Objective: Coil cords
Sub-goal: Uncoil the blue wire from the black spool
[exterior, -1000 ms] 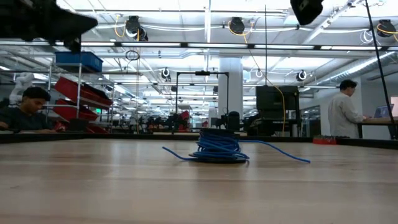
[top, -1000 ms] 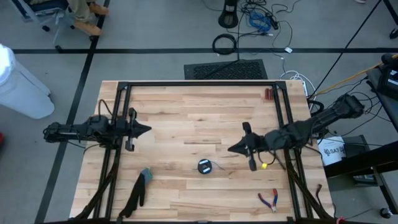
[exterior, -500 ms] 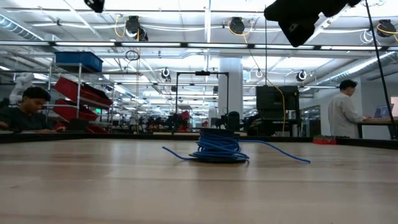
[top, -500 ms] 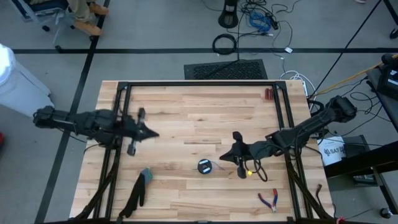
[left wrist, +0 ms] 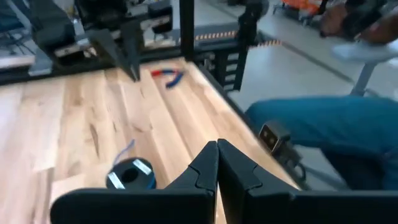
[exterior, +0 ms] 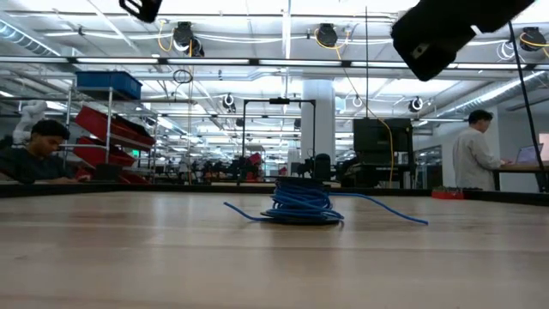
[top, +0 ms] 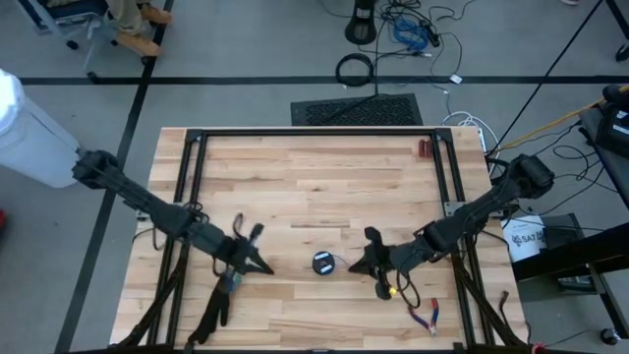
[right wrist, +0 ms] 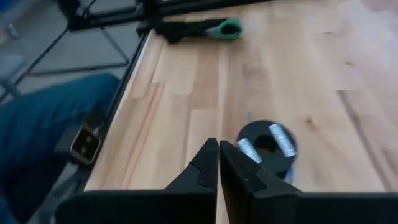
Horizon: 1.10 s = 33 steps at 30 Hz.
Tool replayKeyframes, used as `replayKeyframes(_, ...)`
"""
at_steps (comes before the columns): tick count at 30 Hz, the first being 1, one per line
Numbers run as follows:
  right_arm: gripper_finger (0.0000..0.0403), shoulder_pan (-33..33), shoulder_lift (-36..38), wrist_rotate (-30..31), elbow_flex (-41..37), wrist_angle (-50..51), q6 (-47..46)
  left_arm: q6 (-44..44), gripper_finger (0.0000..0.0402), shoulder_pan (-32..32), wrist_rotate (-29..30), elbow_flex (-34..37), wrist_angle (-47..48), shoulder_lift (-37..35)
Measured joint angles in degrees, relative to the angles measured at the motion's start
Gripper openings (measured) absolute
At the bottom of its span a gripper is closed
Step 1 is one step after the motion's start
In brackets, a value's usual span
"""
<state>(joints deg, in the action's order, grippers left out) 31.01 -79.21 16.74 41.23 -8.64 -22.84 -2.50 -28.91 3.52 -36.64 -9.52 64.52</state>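
You are working over a pale wooden plank tabletop [top: 314,187] edged by a black metal frame [top: 314,132], standing on a grey floor where a thick black cable ring [top: 355,69] and a tangle of loose cables lie beyond the far edge. From table height you look across into a big workshop hall with ceiling lights, red bins on shelving at one side, a seated person [exterior: 34,153] on that side and a standing person [exterior: 473,154] at a desk on the other. The coiled cord [top: 322,263] lies flat on the near middle of the tabletop, a small round dark disc with a pale centre; in the low view it shows as a blue stack of loops [exterior: 300,202] with loose ends trailing out to both sides along the wood. Your right gripper [top: 356,266] hangs just beside the cord on its right, fingers pressed together and holding nothing; its wrist camera shows the cord [right wrist: 267,148] lying just past the closed fingertips, with pale label strips across its top. Your left gripper [top: 267,270] is near the cord on the opposite side, a little farther off, likewise closed and empty, and the cord [left wrist: 130,174] sits ahead of its tips in the wrist view. The cord thus lies between the two grippers, touched by neither. Red-handled pliers [top: 426,316] rest near the front right corner of the tabletop, and a dark tool with a green end [top: 228,280] lies by the left gripper.
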Motion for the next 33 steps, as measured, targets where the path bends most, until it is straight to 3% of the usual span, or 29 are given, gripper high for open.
replayKeyframes(8,0.0051,0.78,-8.85,2.85,0.0,-9.1,3.9,7.43,0.0011,-1.82,4.78,0.0,-9.86,12.47)
replayKeyframes(13,0.0084,1.42,-13.75,3.02,0.11,-15.0,6.63,5.43,0.0011,-1.87,6.32,0.02,-14.66,18.31)
replayKeyframes(18,0.0131,1.9,-19.06,6.6,3.76,-14.16,14.77,1.41,0.0011,-3.08,6.53,0.02,-20.43,22.84)
replayKeyframes(24,0.02,1.44,-23.78,12.22,12.02,-3.89,23.32,2.44,0.0011,-5.48,10.36,0.02,-22.59,25.88)
replayKeyframes(29,0.0242,1.29,-25.15,15.26,17.85,10.5,22.18,3.89,0.0011,-5.47,13.27,0.02,-22.68,25.93)
replayKeyframes(33,0.0254,1.31,-25.82,17.92,19.3,15.52,21.87,3.88,0.0011,-5.33,13.37,0.02,-22.7,25.93)
